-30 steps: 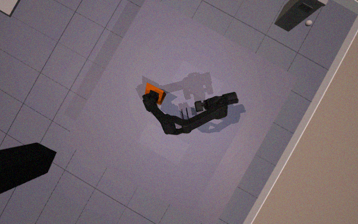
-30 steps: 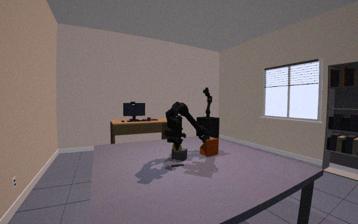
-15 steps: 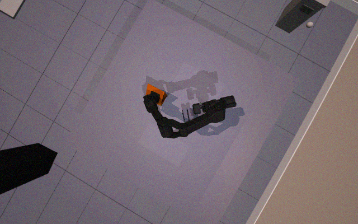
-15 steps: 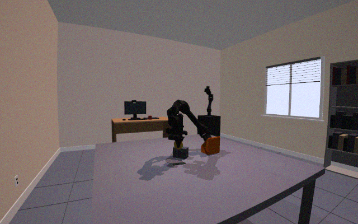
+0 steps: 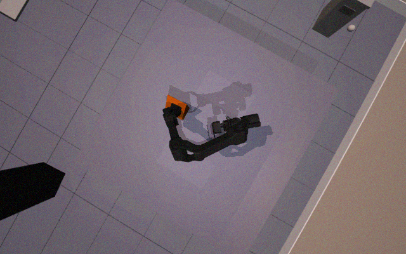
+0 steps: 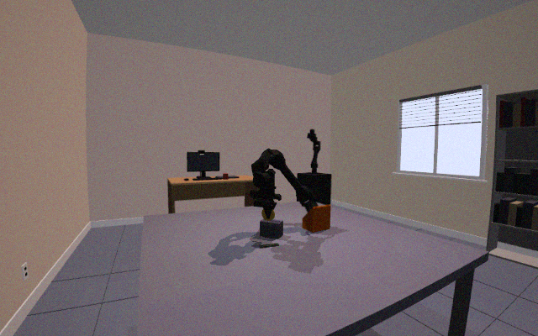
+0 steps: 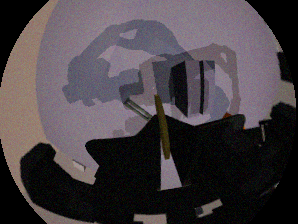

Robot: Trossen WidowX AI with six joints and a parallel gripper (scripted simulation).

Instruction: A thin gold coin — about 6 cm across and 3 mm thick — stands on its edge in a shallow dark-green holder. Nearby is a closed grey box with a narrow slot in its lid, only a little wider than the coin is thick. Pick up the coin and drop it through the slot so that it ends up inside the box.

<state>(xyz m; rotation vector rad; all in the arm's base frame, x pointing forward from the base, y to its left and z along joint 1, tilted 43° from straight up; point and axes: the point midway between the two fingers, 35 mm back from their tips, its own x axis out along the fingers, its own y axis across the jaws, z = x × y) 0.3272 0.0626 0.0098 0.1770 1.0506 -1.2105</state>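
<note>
hand (image 6: 268, 212) pinching thin gold coin (image 6: 268, 215) | just above closed grey box (image 6: 271, 228) | slot blurred in wrist view

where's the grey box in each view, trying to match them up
top: grey box just right of centre, partly under the gripper end of the arm.
exterior: grey box on the table near picture centre, directly below the gripper holding the gold coin.
wrist: grey box above centre, its dark slot visible, beyond the coin's edge.
shared landmark: the gripper itself; the orange block shows clearly only in top and exterior.
</note>
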